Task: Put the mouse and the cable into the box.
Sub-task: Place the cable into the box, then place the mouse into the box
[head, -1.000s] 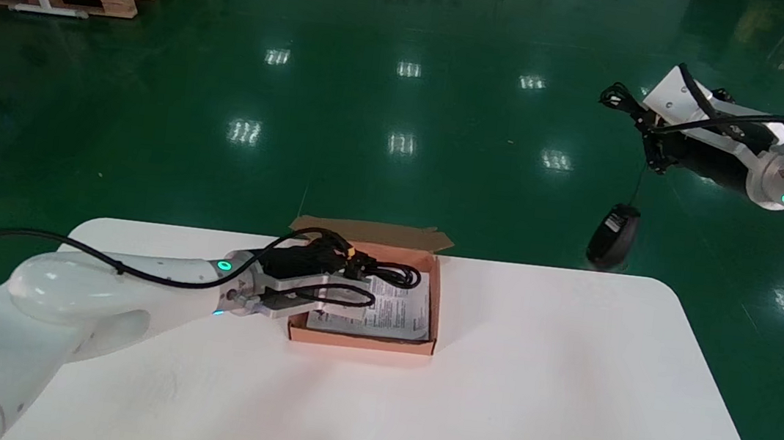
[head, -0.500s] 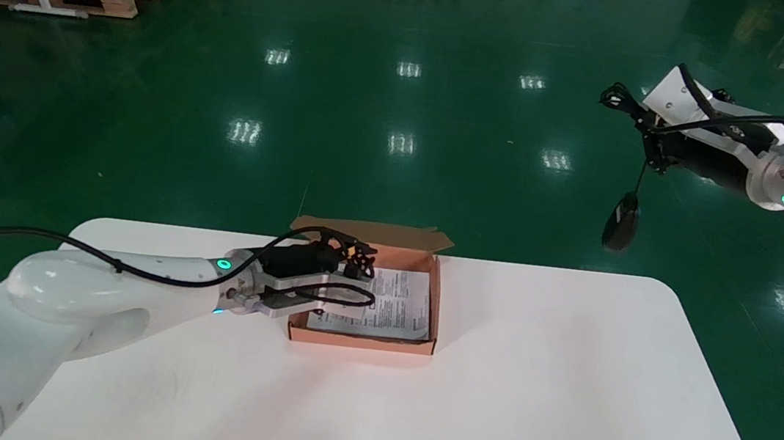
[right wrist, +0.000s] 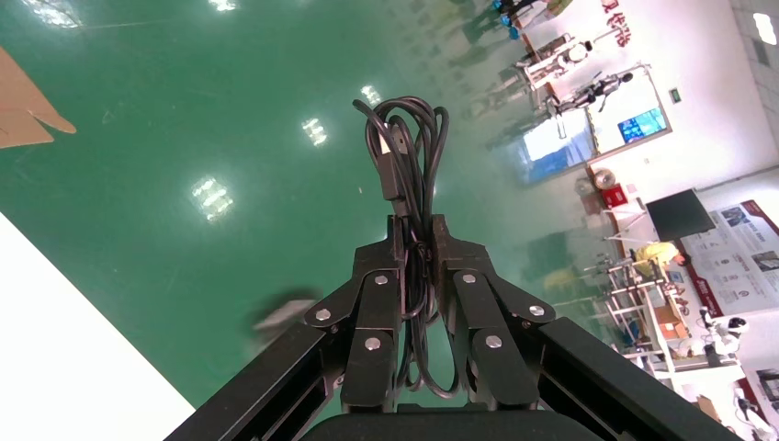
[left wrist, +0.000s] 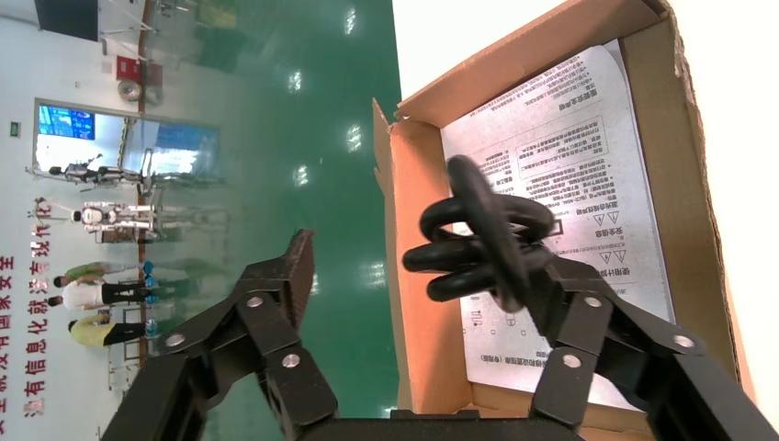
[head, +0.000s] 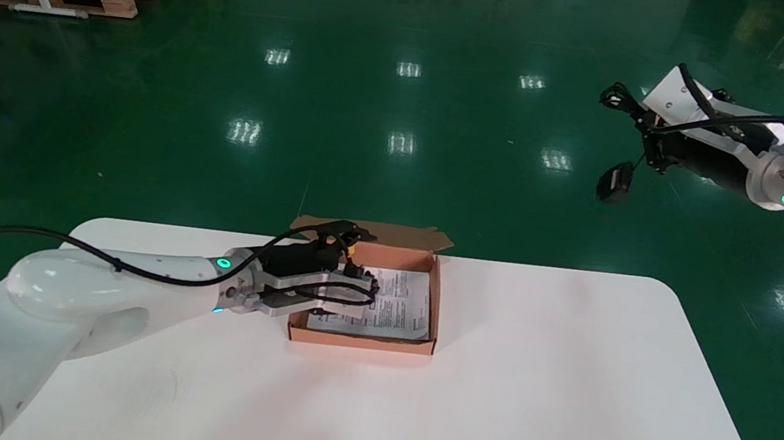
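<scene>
Since a second ago the coiled cable has gone from being clamped in the jaws to resting against one finger of the left gripper. That gripper hangs over the left side of the box, jaws spread wide and clasping nothing, one finger above the box, the other beyond its far wall. Box sits at the far edge of the table. Farther off and high over the floor, the right gripper is clamped on the bundled mouse cord. The mouse dangles below it, now swung higher and leftward, well apart from the box.
</scene>
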Controlling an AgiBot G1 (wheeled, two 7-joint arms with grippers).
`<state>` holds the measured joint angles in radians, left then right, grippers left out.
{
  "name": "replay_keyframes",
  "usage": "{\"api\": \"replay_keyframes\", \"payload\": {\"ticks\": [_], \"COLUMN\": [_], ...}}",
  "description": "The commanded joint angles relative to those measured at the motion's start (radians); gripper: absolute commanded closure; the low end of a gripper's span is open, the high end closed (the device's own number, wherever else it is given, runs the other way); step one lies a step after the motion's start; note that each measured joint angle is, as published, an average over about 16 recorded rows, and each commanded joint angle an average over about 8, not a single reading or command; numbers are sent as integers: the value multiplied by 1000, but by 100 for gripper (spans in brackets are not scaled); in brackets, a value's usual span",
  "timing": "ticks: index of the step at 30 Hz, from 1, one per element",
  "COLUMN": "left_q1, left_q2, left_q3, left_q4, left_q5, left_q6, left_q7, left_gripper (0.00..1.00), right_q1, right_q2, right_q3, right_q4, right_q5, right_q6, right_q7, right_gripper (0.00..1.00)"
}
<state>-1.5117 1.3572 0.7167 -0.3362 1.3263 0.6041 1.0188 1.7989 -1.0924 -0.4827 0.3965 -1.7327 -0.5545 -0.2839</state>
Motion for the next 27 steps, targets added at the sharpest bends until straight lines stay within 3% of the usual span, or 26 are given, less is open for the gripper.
{"api": "replay_keyframes", "payload": {"ticks": [1,14,27], "left_q1": [1,23,-8], "left_q2": [-7,-4,-31], "left_q3": [0,69,131], "left_q4": [-6,10,9], "left_q5": [-2,-9,24], "left_q6": [2,-165,-243], "left_q7": [0,-240,-360], "left_gripper": [0,0,0], "right_q1": [0,0,-2], "right_q2": [0,0,-1], "right_q3": [0,0,-1], "right_q4": [0,0,6], "right_q5": [0,0,3], "right_q6": [0,0,-16], "right_q7": [0,0,-2], "right_gripper": [100,100,100]}}
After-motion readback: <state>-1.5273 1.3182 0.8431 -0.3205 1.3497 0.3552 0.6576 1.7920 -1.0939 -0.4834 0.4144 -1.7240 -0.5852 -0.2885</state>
